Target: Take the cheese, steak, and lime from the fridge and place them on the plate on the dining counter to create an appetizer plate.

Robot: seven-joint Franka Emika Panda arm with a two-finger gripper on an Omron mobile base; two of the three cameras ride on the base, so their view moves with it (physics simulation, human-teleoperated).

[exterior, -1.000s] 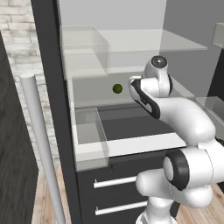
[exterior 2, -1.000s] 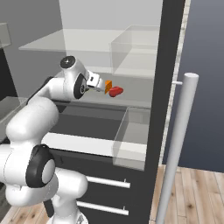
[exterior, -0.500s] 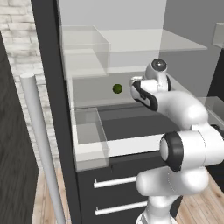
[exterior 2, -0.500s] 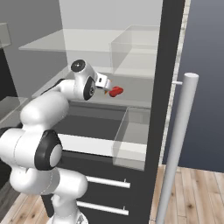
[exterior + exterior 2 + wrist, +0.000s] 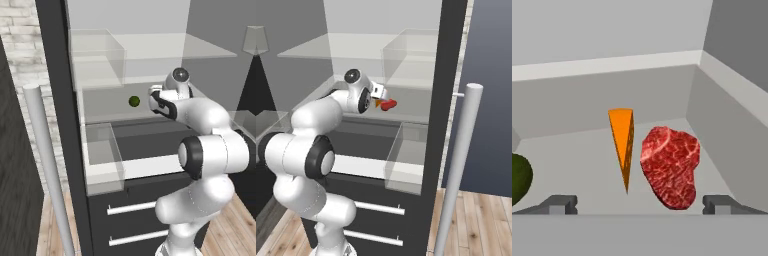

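Observation:
I am looking into the open fridge (image 5: 54,75). On its pale shelf lie the orange cheese (image 5: 623,145) wedge, the red steak (image 5: 671,167) just right of it, and the dark-green lime (image 5: 519,177) at the left edge. My gripper (image 5: 639,205) is open, a short way in front of the cheese and steak, and holds nothing. From the left the lime (image 5: 134,101) sits left of my hand. From the right the steak (image 5: 388,104) and cheese (image 5: 377,103) lie just past the gripper (image 5: 380,93). The plate and dining counter are out of view.
A clear bin (image 5: 102,155) juts out below the shelf, and another clear box (image 5: 97,57) stands on the shelf above. The door's long grey handle (image 5: 458,170) stands at the right. Drawers with silver bar handles (image 5: 132,207) lie below. The fridge's right wall (image 5: 732,115) is close to the steak.
The arm has reached deeper into the fridge shelf, bringing the hand closer to the cheese and steak. The jaws stay open. The food has not moved.

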